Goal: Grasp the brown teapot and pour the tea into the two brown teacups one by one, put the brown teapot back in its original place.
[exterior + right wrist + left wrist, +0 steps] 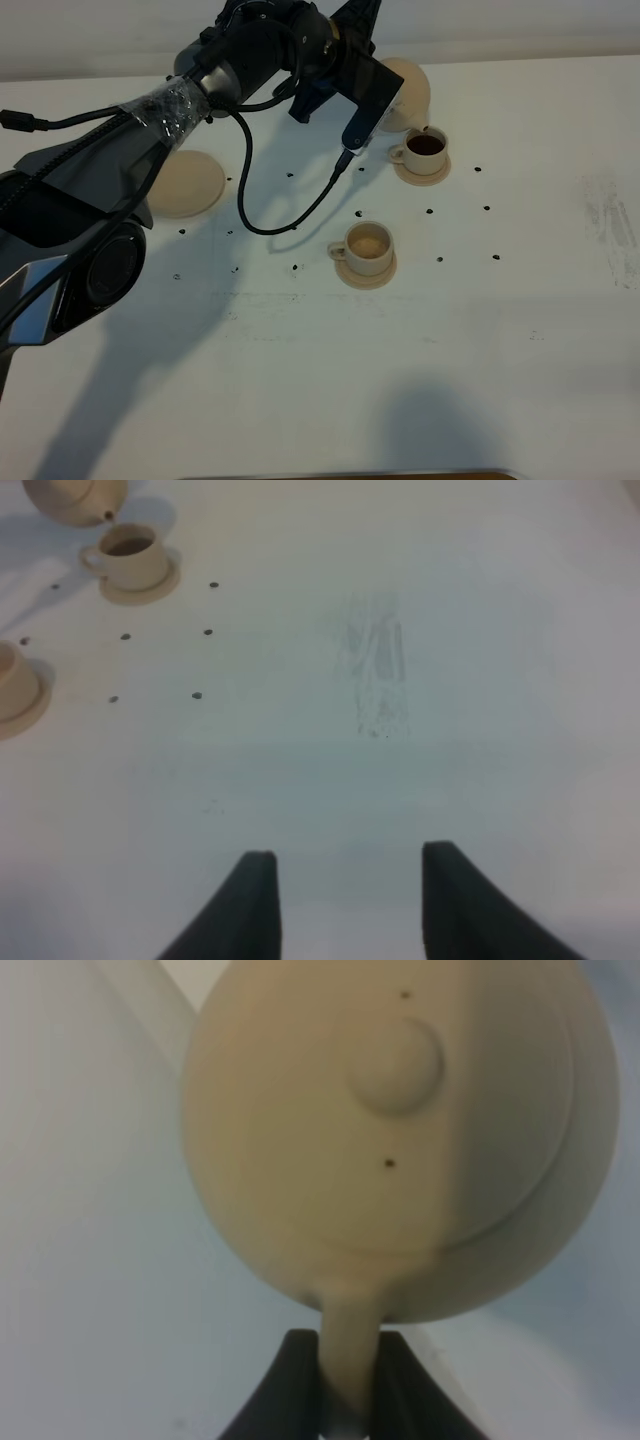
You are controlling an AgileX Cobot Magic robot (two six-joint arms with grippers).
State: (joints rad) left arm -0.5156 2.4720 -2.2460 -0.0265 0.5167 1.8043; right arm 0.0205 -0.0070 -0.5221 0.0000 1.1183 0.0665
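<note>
- Exterior high view: the left arm [150, 120] reaches across the white table [520, 350] to its far middle. Its wrist assembly covers part of the brown teapot [408, 90].
- The teapot is held off the table, just beside and above the far teacup [427, 150]. This cup stands on its small saucer and contains dark liquid.
- The near teacup [368, 245] stands on its own saucer, apart from the far one. Its inside looks pale.
- The large saucer [185, 183] lies bare on the left of this view, well apart from the teapot. A black cable [250, 200] hangs in a loop from the arm.
- Left wrist view: the teapot fills the frame, with the lid knob [395, 1065] facing the camera. The left gripper [350, 1385] is clenched on the loop handle [350, 1345], with one black finger on each side.
- Right wrist view: the right gripper [345, 905] is released. Its fingers [250, 905] stand apart over bare table with nothing between them.
- The teapot's spout [108, 517] sits just above the far teacup's rim. A faint scuff mark [375, 680] shows on the table surface.
</note>
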